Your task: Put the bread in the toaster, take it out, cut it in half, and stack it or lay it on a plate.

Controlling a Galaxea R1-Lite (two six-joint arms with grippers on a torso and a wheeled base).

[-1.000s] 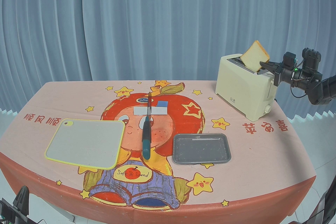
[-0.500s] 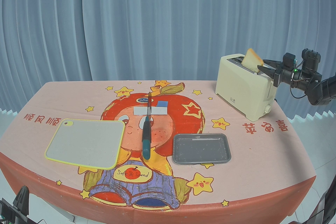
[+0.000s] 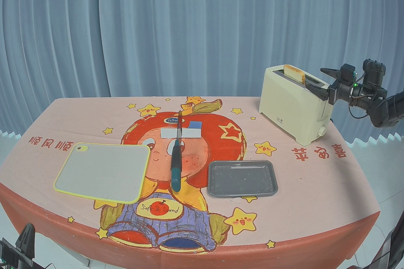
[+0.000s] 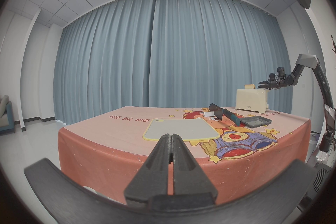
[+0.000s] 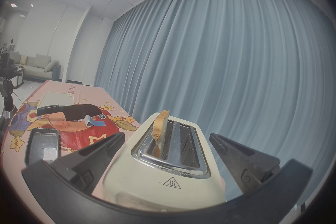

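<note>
Cream toaster (image 3: 290,104) | bread slice (image 3: 294,71) low in one slot | right gripper (image 3: 316,78) fingers spread beside toaster top | left gripper (image 4: 171,144) fingers clenched

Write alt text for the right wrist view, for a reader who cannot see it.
The bread stands in one slot of a cream toaster, its top sticking out. The open right claw faces the toaster, one finger either side.
</note>
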